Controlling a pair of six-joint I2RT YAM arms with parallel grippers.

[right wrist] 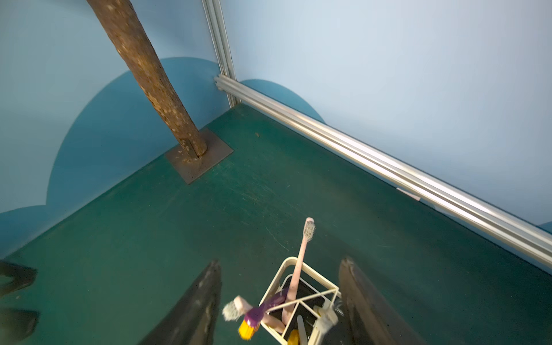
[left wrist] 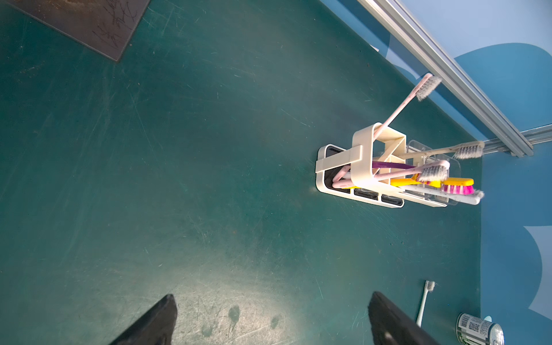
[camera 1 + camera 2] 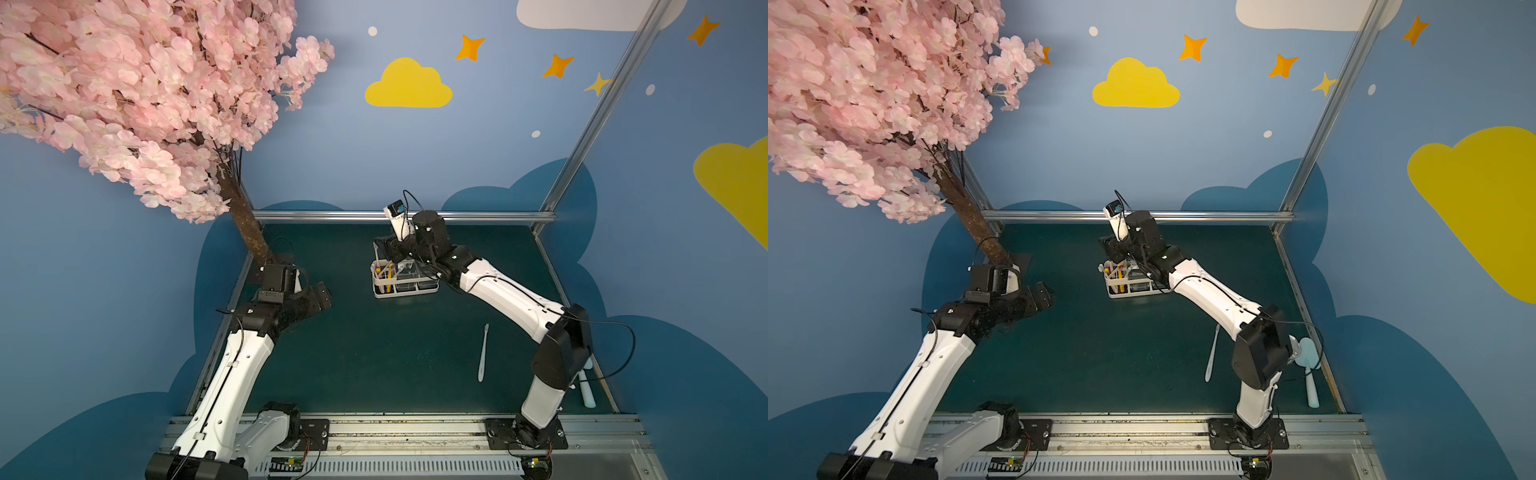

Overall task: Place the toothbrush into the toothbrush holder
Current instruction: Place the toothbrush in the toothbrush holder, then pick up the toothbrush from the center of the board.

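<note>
Right claw [image 1: 280, 261] poised over the slotted end of the white wire-frame toothbrush holder [image 3: 405, 294], its jaws parted and gripping nothing, one black finger on either side of the frame. A pink toothbrush [image 1: 298, 268] stands in the end slot, bristles up and leaning steeply outward over the rim. It touches neither finger. Several other brushes, among them a yellow-handled brush [image 2: 448, 182] with magenta bristles, crowd the neighbouring slots at slack angles. A white toothbrush [image 3: 483, 353] lies flat on the green tabletop [image 3: 374, 353], well apart from the holder and near the right arm's elbow, so by the look of things one brush remains to be fetched. The left claw [image 2: 273, 295] hangs wide open and empty near the tree trunk [image 1: 149, 77], far from the work.

The hazard lies in the withdrawal. With fingers flanking so light a frame, a sideways swing rather than a straight lift could catch the rim or the pink brush's jutting head, tipping the holder and spilling its contents. The pink brush's lean also looks precarious, though how deep its handle sits cannot be judged from the wrist view. The right forearm passes close over the clear cups, and a low retreat could knock them.
</note>
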